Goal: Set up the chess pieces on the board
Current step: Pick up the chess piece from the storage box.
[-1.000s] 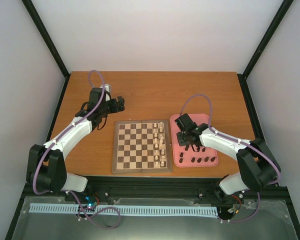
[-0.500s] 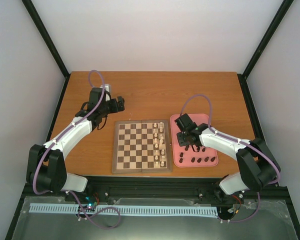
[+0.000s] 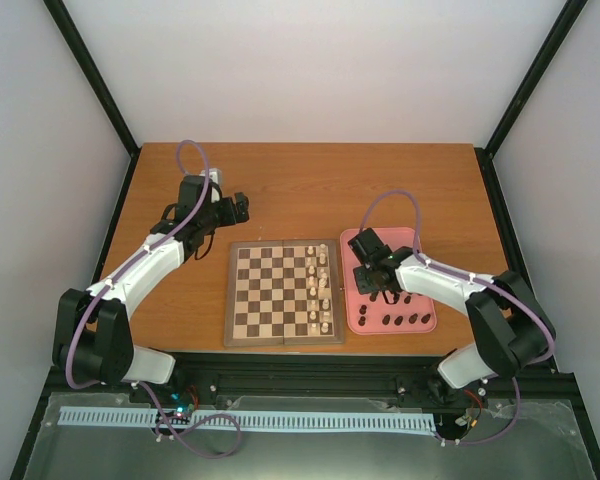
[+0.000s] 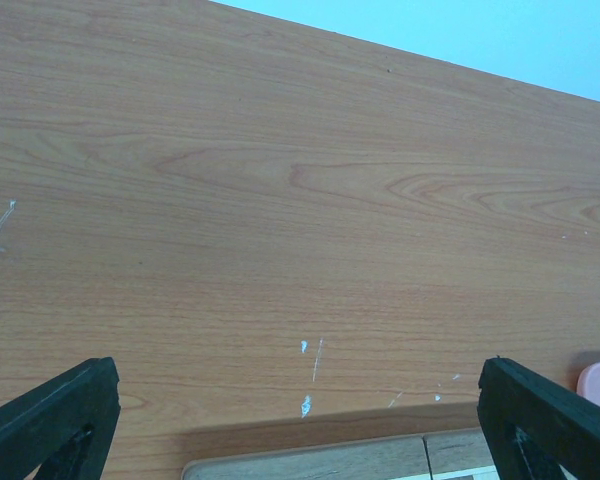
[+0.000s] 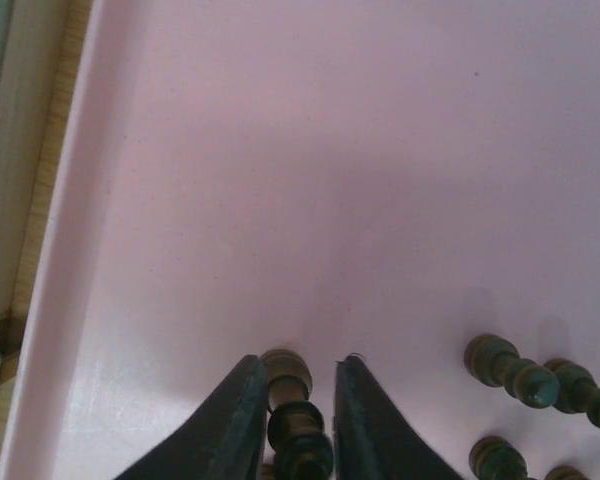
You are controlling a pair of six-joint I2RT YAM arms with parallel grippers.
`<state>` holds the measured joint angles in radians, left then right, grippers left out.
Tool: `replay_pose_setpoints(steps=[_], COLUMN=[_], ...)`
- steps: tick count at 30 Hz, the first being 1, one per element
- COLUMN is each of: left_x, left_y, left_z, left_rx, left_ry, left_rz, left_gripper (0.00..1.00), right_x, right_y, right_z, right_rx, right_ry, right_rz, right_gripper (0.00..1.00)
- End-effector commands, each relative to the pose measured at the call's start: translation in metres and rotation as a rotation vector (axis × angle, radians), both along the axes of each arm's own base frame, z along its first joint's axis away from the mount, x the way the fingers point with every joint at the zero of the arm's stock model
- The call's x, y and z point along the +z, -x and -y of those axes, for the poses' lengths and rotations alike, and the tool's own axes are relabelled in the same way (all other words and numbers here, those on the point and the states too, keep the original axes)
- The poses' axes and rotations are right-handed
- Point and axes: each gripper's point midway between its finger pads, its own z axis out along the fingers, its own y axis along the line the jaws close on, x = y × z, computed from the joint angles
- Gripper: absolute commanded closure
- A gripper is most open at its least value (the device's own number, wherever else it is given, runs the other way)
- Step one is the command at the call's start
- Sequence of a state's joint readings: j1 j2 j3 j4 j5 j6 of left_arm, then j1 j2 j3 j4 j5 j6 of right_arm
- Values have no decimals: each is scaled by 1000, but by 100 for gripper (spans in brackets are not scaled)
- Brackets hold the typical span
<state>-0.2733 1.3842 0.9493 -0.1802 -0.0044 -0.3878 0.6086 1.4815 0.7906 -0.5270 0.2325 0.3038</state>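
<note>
Over the last second the right gripper (image 5: 300,365) has drawn its jaws in around one dark piece (image 5: 285,375), which stands in the pink tray (image 5: 380,150) just right of the board (image 3: 270,300). The jaws now pinch it from both sides, so I judge it grasped, though not yet lifted. The arm itself has barely shifted. No dark piece shows on the board, so this would be the first pickup and nearly all the work is ahead.

The other dark pieces (image 3: 405,320) are in the same tray right of the board; a few lie just beside the held one and could be knocked on the lift. White pieces (image 3: 320,290) fill the board's two right-hand files, so a carry to its left side must pass above them. The left gripper (image 4: 295,380) hangs released over bare surface (image 4: 280,200) beyond the board's far left corner.
</note>
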Motion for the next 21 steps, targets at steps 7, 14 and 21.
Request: replay_pose_setpoints(steps=[7,14,21], left_x=[12,16,17], left_y=[-8,-9,-9], left_z=[1,0,-3], left_rx=[1,2,15], left_ry=[-12,-20,-33], left_rz=[29,34,33], left_gripper=[0,0,0], right_x=[4,39,87], right_y=[-7,-28,-54], right_z=[6,0,-24], right_rx=[-30,-38,-7], right_ry=[35,11,-61], right_rz=[11,110,210], right_gripper=[93,93,96])
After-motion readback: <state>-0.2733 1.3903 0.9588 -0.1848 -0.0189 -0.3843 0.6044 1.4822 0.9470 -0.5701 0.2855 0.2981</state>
